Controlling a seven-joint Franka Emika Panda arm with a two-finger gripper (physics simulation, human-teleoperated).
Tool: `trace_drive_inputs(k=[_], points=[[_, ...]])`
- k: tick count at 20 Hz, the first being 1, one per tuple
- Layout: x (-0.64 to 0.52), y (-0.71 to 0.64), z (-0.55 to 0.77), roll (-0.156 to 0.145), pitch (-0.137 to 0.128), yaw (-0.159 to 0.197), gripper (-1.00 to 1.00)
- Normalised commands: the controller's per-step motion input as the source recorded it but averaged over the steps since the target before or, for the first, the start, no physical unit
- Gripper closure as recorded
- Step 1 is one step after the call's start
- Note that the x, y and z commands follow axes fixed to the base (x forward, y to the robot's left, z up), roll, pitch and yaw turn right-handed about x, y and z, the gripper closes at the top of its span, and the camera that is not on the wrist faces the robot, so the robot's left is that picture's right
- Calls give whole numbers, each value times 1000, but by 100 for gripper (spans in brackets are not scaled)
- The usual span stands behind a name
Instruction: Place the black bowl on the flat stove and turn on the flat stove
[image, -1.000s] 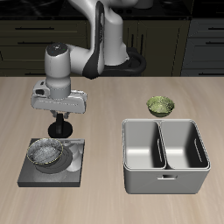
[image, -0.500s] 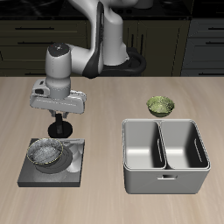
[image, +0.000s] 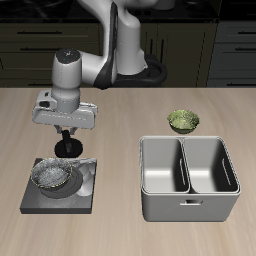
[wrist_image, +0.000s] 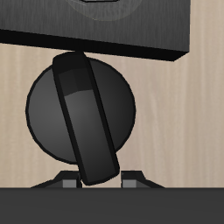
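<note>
Sitting already on the flat stove (image: 88, 200), the black bowl (image: 55, 176) is placed; its rings look grey. Behind it, the gripper (image: 69, 150) brackets the knob (wrist_image: 81, 114), fingers narrowly apart, already twisting it.

Open tabletop between flat stove (image: 60, 185) and grey basin (image: 188, 177), green bowl (image: 183, 121) behind.

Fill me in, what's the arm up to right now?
The black bowl already sits on the flat stove. The gripper hangs at the stove's back edge, right over the knob, which fills the wrist view. The burner rings look grey rather than glowing, so the stove seems not yet on. The fingers are already twisting the knob. The green bowl and grey basin sit apart, untouched.
</note>
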Motion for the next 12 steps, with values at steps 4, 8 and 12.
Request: trace_drive_inputs(k=[4, 8, 12], points=[[96, -221, 233, -33, -35, 21, 100], [218, -480, 317, -77, -41, 9, 100], [129, -155, 172, -30, -26, 14, 100]])
